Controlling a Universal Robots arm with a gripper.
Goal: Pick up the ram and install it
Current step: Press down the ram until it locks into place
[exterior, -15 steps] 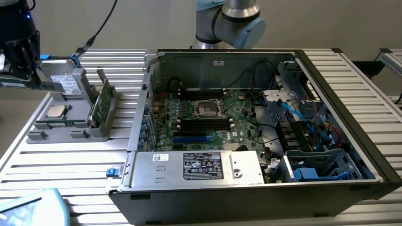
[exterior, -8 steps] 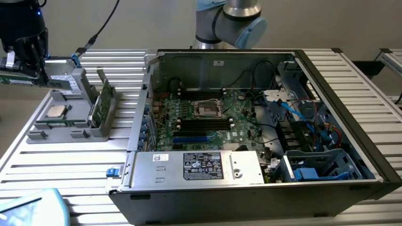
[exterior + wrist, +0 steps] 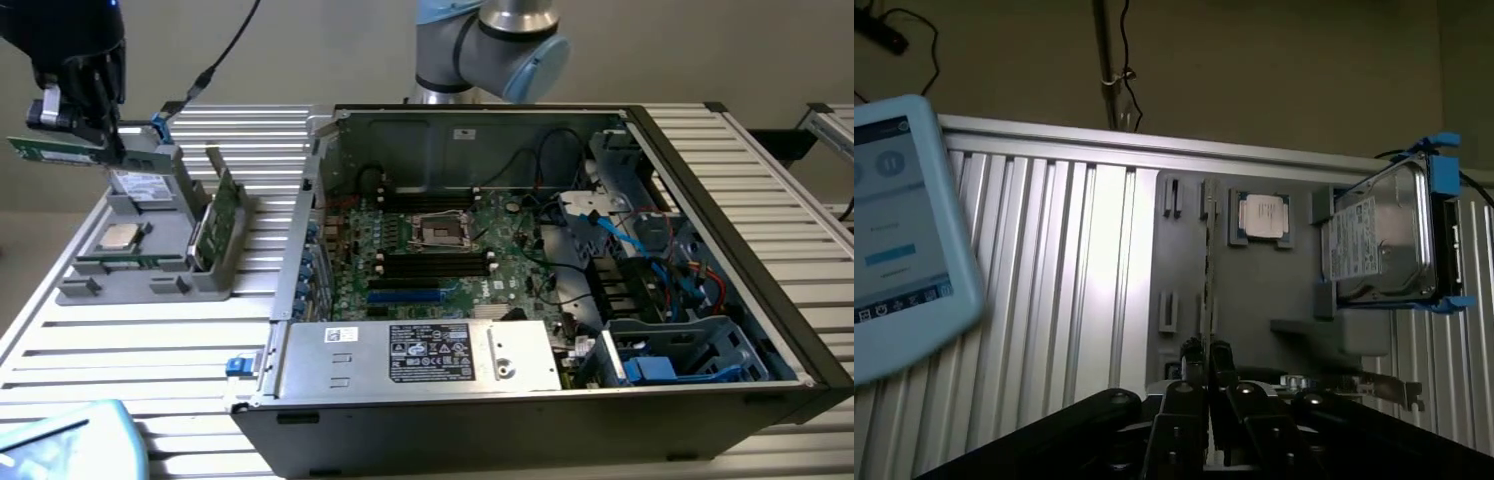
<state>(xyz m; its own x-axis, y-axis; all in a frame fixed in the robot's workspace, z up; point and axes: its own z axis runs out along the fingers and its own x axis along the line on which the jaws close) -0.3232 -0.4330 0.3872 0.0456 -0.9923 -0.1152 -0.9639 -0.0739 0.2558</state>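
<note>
Above the tray's (image 3: 120, 285) far corner: claw (image 3: 88, 135) clenched on ram (image 3: 40, 148).
Grip: flat faces pinched, keeping the stick level and clear of the tray.

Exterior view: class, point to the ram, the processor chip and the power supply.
ram (image 3: 47, 148), exterior view, bare green board.
processor chip (image 3: 120, 237), exterior view, centre of its silver lid.
power supply (image 3: 431, 352), exterior view, its black label.
</note>
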